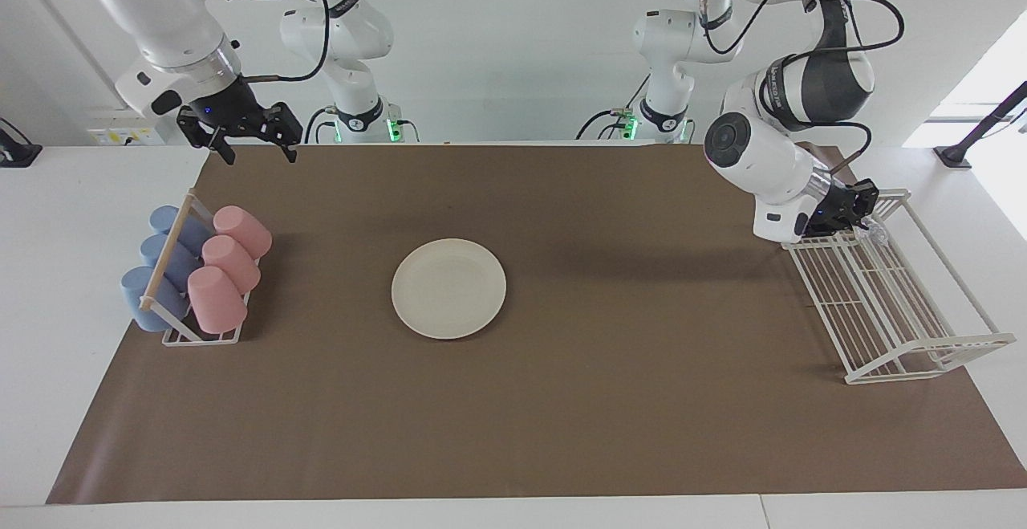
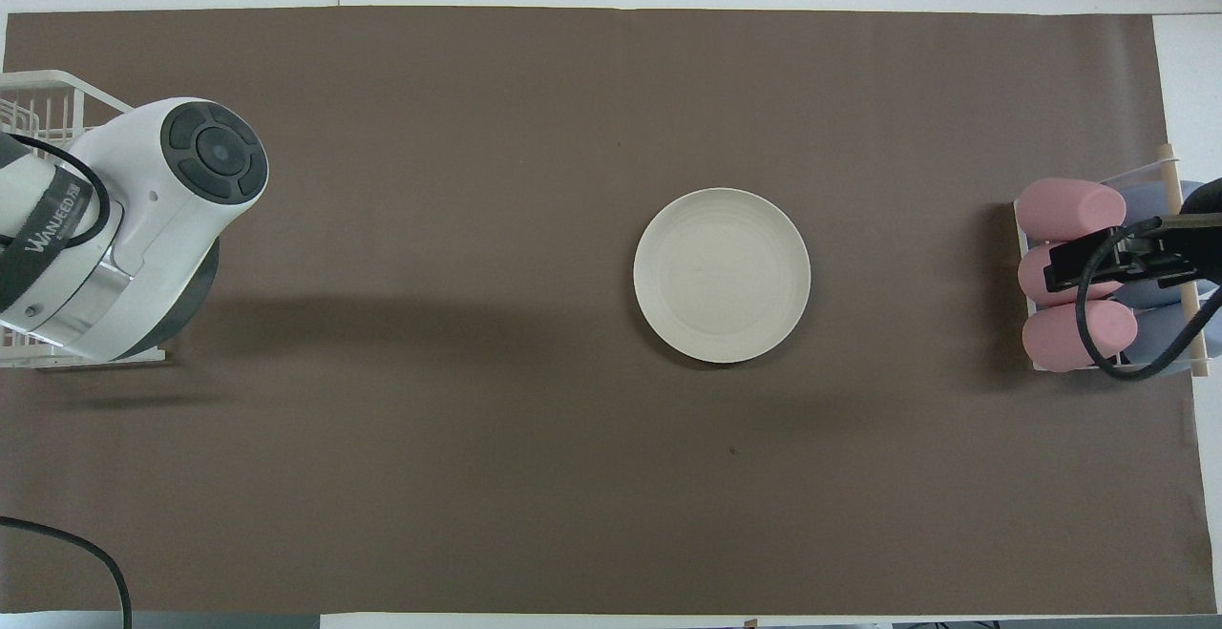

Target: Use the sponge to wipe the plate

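A round, flat, cream-white plate (image 1: 448,289) with a shallow raised rim and faint concentric rings lies bare and unmarked near the middle of a matte brown paper-like mat (image 1: 562,417) that covers most of the white table (image 1: 64,216).

At the left arm's end of the table stands a white wire rack (image 1: 886,292) of thin parallel bars. The left gripper (image 1: 865,220) reaches into the end of this rack nearer the robots, its fingers pressed together on the sponge (image 1: 874,231) — seen only as a small, pale, glittery, crumpled scrap among the wires. Whether the sponge touches the wires cannot be told. In the overhead view the arm's white wrist housing hides both gripper and sponge. The sponge is well apart from the plate.

At the right arm's end, a small white wire holder (image 1: 200,336) with a light wooden rod (image 1: 166,252) across its top carries smooth cylindrical cups lying tilted in two rows: pink cups (image 1: 226,266) on the side toward the plate, blue cups (image 1: 160,266) on the side away from it.

The right gripper (image 1: 255,153), black with angular links, hangs in the air with its fingers spread apart, holding nothing, over the cup holder's end of the mat; that arm waits.
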